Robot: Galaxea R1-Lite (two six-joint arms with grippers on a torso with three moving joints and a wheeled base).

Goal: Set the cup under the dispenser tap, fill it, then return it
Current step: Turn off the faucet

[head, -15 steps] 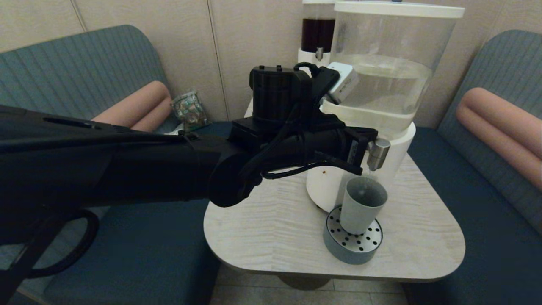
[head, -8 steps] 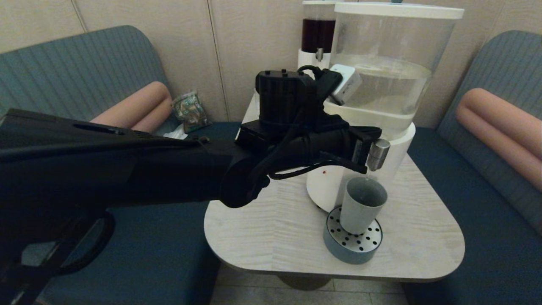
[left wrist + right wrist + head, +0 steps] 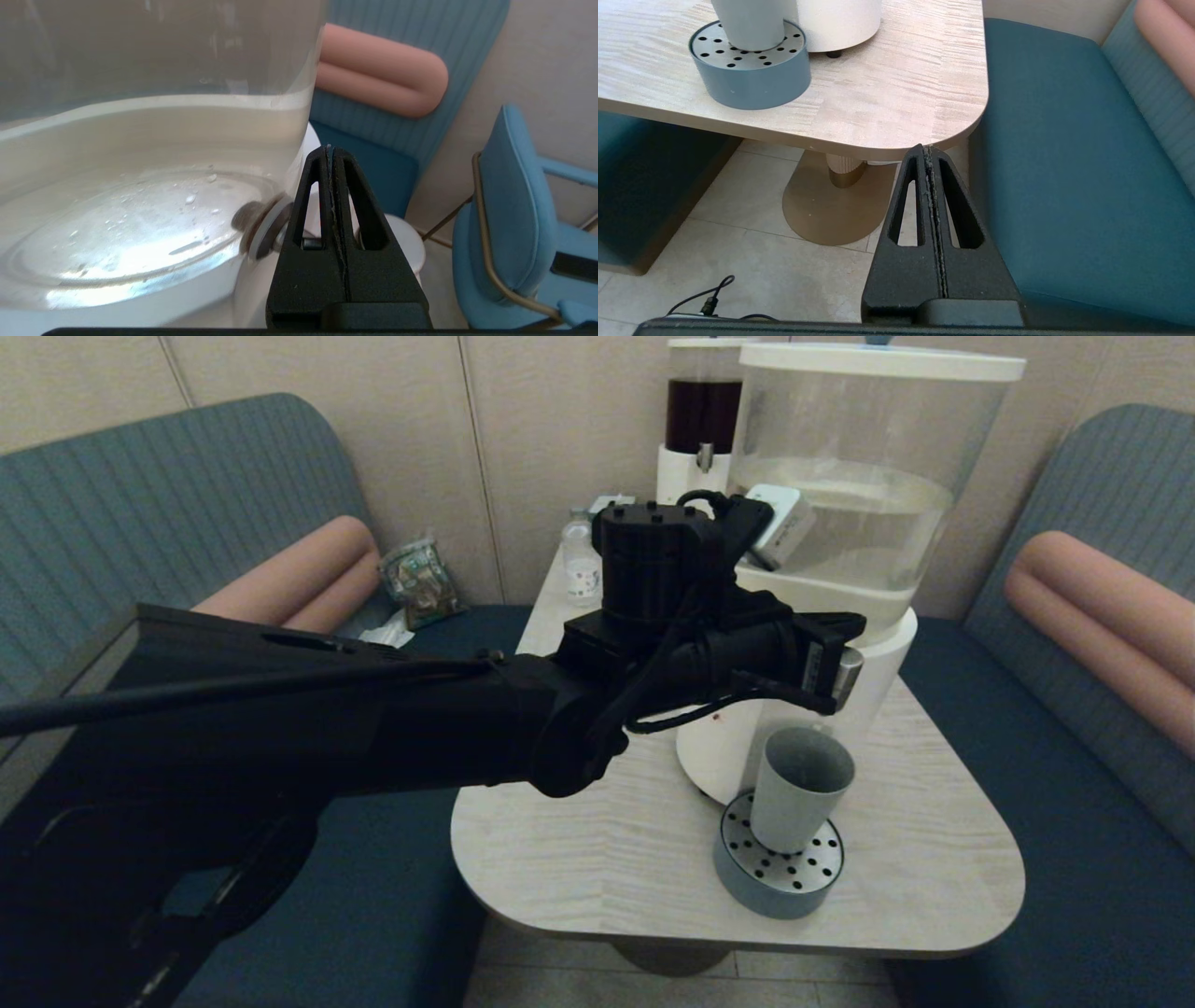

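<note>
Both claws pressed closed: left claw (image 3: 332,154) beside the dispenser tap (image 3: 845,674); the cup (image 3: 798,789) beneath; no writing legible.

We see a pale wood-grain table with rounded corners (image 3: 597,859) in the lower middle of the frame. On it stands the large white round base of the clear-tank dispenser (image 3: 719,756), and just in front of this base a round grey-blue drip tray with a perforated steel top (image 3: 775,887). At the far edge, upper middle, stand a small clear bottle (image 3: 581,569) and the white-based dispenser with dark liquid (image 3: 700,429).
</note>
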